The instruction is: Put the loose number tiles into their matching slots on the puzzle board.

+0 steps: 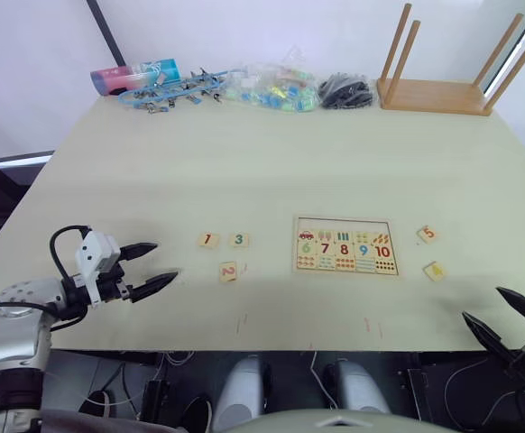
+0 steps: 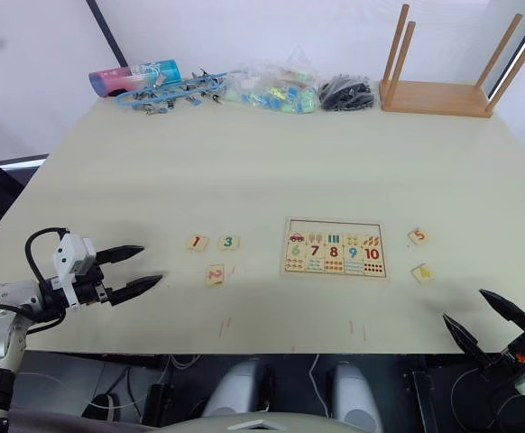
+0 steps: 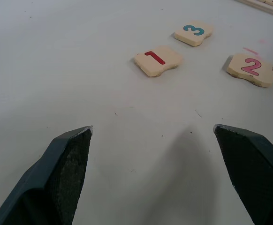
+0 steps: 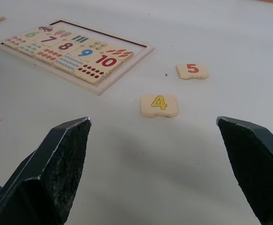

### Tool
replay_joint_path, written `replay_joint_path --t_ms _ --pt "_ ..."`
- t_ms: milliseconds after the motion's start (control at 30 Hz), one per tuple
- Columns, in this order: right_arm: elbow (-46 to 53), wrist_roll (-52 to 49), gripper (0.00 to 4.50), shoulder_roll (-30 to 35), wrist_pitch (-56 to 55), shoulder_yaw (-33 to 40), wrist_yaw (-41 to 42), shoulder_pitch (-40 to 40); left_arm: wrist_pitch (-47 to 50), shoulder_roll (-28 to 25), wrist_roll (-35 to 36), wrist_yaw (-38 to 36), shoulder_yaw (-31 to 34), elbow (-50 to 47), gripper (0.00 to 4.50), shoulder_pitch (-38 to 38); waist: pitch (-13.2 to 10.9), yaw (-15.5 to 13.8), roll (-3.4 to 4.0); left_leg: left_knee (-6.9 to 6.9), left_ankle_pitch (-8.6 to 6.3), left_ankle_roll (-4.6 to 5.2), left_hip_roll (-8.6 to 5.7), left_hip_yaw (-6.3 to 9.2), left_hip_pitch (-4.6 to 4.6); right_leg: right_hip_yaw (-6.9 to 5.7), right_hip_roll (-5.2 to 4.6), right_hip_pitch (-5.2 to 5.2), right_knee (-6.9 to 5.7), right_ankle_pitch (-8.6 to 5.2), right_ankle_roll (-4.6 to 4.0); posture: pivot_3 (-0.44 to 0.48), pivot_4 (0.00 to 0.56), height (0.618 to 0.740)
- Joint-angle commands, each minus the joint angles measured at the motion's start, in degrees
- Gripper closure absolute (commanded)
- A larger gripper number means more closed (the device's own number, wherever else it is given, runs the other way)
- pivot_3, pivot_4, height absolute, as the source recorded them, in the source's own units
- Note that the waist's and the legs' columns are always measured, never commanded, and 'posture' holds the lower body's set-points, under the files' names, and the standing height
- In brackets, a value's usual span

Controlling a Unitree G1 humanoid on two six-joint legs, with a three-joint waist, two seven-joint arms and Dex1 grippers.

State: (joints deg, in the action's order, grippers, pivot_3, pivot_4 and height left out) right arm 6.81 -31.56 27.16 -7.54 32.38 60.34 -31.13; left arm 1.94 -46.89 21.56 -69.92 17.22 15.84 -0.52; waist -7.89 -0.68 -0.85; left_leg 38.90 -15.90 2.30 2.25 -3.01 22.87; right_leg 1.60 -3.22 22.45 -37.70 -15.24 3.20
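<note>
The puzzle board (image 1: 345, 246) lies flat on the table, right of centre, with digits 6 to 10 printed on it; its slots (image 1: 344, 225) form the bare upper row. Left of it lie three loose number tiles: the red 1 (image 1: 207, 240), the green 3 (image 1: 237, 240) and the 2 (image 1: 228, 271). Right of the board sit the red 5 (image 1: 427, 234) and the yellow 4 (image 1: 435, 271). My left gripper (image 1: 159, 264) hovers open a short way left of the 1 and 2. At the front right edge my right gripper (image 1: 506, 314) is open, short of the 4 (image 4: 159, 105).
Along the table's far edge lie a pink and blue tube (image 1: 134, 76), blue clips (image 1: 177, 90), bags of small coloured parts (image 1: 267, 86), a black bundle (image 1: 345, 90) and an upturned wooden stool (image 1: 443, 77). The tabletop (image 1: 262, 171) between them and the board is bare.
</note>
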Motion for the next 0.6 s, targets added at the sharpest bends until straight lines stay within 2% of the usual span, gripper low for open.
replay_joint_path --t_ms 33,500,600 --pt "1.1 -1.2 0.00 0.5 -1.1 1.0 0.2 -0.4 -1.8 -0.2 1.1 -0.7 1.4 0.1 0.09 0.2 0.0 0.0 0.00 0.00 0.00 0.00 0.00 0.00 0.00 0.00 0.00 0.00 0.00 0.00 0.00 0.000 0.150 0.737" --pt "0.4 -1.2 0.00 0.2 -2.5 1.7 -0.3 -0.9 -5.6 0.4 0.7 -2.6 0.1 6.4 0.09 -3.4 0.0 0.0 0.00 -0.02 0.00 0.00 -0.01 0.00 0.00 -0.01 -0.05 0.01 0.00 0.00 -0.01 0.000 0.150 0.737" --pt "1.0 -2.0 0.00 0.2 -2.8 1.7 0.3 -1.4 -7.1 0.2 0.2 -5.9 -1.9 7.8 0.09 -5.8 0.0 -0.1 0.00 -0.02 0.00 0.00 -0.02 0.00 0.00 -0.02 -0.05 0.02 0.00 0.00 -0.01 0.000 0.150 0.737"
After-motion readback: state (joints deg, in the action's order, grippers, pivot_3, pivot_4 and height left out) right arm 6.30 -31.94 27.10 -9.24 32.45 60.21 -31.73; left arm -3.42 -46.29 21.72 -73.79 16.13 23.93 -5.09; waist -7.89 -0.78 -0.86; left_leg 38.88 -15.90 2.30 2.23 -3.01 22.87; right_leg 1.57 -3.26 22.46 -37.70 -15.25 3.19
